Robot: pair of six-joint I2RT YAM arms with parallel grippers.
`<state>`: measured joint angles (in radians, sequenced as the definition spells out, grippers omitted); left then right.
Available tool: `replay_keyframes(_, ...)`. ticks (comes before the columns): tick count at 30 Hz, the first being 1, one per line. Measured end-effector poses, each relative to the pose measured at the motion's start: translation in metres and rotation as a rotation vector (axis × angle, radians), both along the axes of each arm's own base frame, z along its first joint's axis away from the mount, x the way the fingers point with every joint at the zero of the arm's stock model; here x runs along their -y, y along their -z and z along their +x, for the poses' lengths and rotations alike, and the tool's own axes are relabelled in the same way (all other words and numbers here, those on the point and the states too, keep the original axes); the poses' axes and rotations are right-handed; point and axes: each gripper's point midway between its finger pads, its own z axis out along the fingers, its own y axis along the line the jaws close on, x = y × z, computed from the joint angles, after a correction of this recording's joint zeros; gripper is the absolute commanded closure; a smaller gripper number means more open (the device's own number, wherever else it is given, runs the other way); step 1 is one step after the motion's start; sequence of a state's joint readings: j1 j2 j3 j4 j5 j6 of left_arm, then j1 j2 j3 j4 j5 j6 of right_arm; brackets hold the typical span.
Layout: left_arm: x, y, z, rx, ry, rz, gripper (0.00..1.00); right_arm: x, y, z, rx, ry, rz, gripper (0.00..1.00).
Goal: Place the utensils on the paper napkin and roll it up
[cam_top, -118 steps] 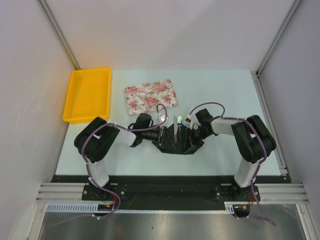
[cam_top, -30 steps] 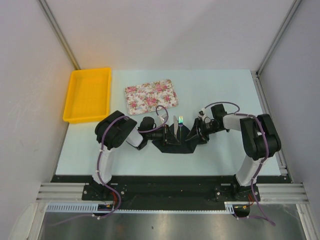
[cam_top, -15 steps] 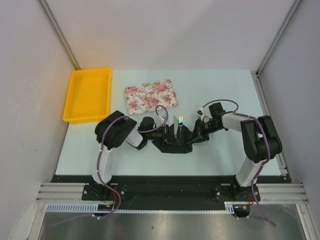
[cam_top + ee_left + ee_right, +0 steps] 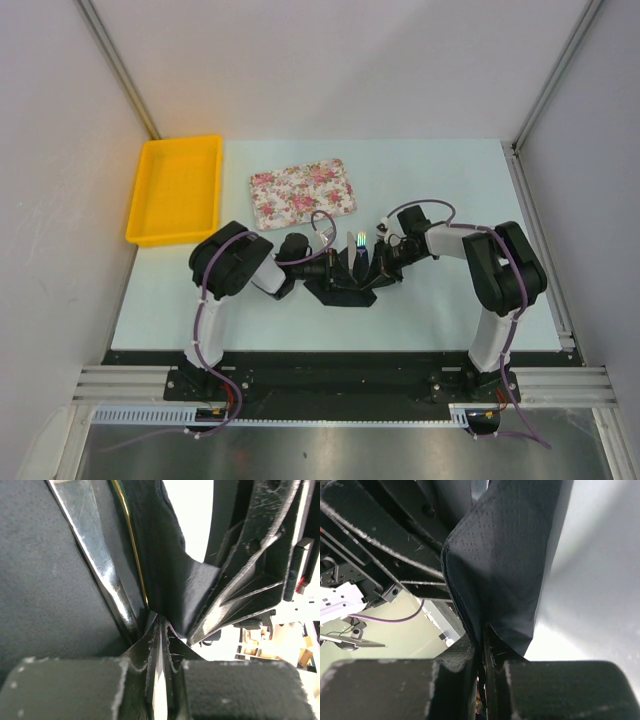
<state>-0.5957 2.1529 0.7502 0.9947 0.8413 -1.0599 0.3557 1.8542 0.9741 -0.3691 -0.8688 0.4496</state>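
Just below the centre of the top view, the paper napkin [image 4: 343, 287] is a crumpled black shape with its sides lifted, so its outline is hard to read. The left gripper [image 4: 327, 268] meets it from the left and the right gripper [image 4: 378, 260] from the right; from above, their fingers merge with the black paper. In the wrist views, the left gripper [image 4: 159, 667] is pressed together on a thin folded edge of the napkin [image 4: 45, 590], and the right gripper [image 4: 481, 667] is clamped on a raised fold [image 4: 505, 565]. The utensils [image 4: 354, 244] lie on the napkin between them, with only their upper ends clear of the folds. One shiny piece [image 4: 97, 555] is cut off at the upper left of the left wrist view, and I cannot tell which piece it is. A floral tray [image 4: 302, 191] and a yellow bin [image 4: 175, 188] sit apart, toward the upper left of the table [image 4: 450, 190].
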Motion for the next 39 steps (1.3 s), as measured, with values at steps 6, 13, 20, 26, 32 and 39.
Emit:
replay_keyframes(6, -0.002, -0.005, 0.001, 0.013, -0.002, 0.002, 0.86, -0.003, 0.005, 0.003, -0.009, 0.006, -0.008, 0.91)
replay_keyframes(13, -0.014, -0.025, 0.001, 0.054, -0.015, 0.0, 0.82, -0.002, 0.006, 0.006, -0.002, 0.016, -0.021, 0.92)
replay_keyframes(20, -0.031, -0.029, -0.004, 0.068, -0.015, 0.041, 0.82, -0.006, 0.008, 0.008, 0.001, 0.013, -0.024, 0.92)
replay_keyframes(26, -0.04, -0.011, -0.016, 0.024, 0.008, 0.108, 0.87, -0.011, 0.007, 0.008, 0.01, 0.002, -0.024, 0.92)
replay_keyframes(32, -0.044, 0.0, -0.02, 0.005, 0.02, 0.149, 0.92, -0.015, 0.006, 0.007, 0.013, -0.001, -0.027, 0.93)
replay_keyframes(39, -0.044, 0.004, -0.018, 0.002, 0.028, 0.171, 0.95, -0.022, 0.005, 0.01, 0.017, -0.004, -0.023, 0.94)
